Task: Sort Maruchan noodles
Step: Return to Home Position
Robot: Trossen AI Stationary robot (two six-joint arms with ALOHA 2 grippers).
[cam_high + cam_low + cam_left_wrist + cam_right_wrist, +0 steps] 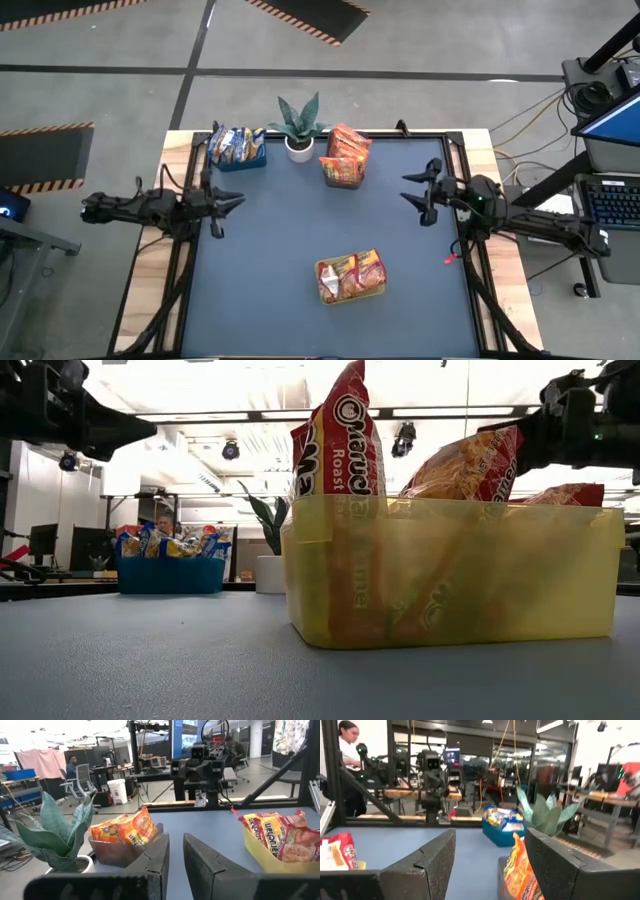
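high view: the left gripper (228,208) hangs above the table (270,310) toward 9 o'clock, and the right gripper (412,195) toward 3 o'clock. both are clear of every bin. the blue bin (240,160) at 11 o'clock holds yellow-and-blue packets (236,142). the plant (299,122) stands at 12 o'clock. just beside it, the dark clear bin (343,182) holds orange packets (345,150). the yellow bin (352,296) at 5 o'clock holds red packets (355,272).

low view: the yellow bin fills the foreground with red packets standing in it, and it partly hides the plant. the blue bin sits well behind at 9 o'clock.

left wrist view: its fingers (159,860) are drawn nearly together with a slim gap, grasping nothing. the dark clear bin lies ahead.

right wrist view: its fingers (427,865) are spread wide, released and empty. a person (347,750) stands beyond the table.
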